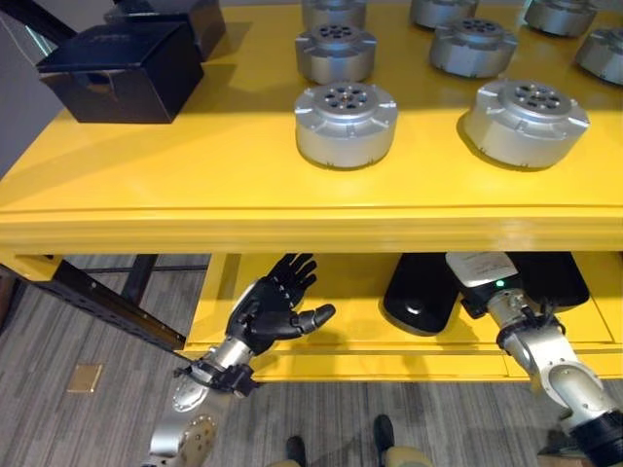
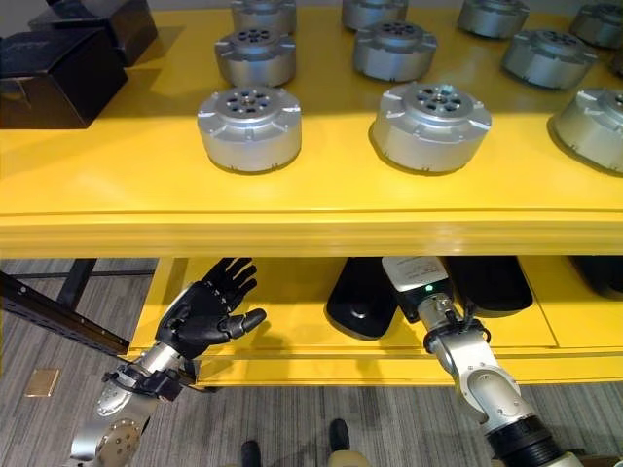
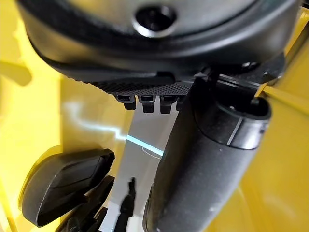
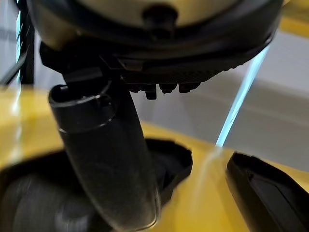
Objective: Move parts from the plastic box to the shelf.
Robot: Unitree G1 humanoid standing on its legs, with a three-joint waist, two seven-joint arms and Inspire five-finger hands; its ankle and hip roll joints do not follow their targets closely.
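The metal parts (image 1: 346, 124) are sitting in rows on the yellow shelf's top board (image 1: 195, 185); they look heavy, rigid and smooth, best gripped around the rim. Two dark boxes (image 1: 122, 70) are standing far left. Below, the left hand (image 1: 273, 309) is hanging released, holding nothing. The right hand (image 1: 492, 282) is reaching under the board among black objects (image 1: 421, 292); its fingers are open.

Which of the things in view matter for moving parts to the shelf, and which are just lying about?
For the job:
- round silver parts on the top level
- yellow shelf
- left hand, open, below the top level
- right hand, reaching in over the lower level

Lying about:
- black boxes at the top level's left
- black rounded things on the lower level
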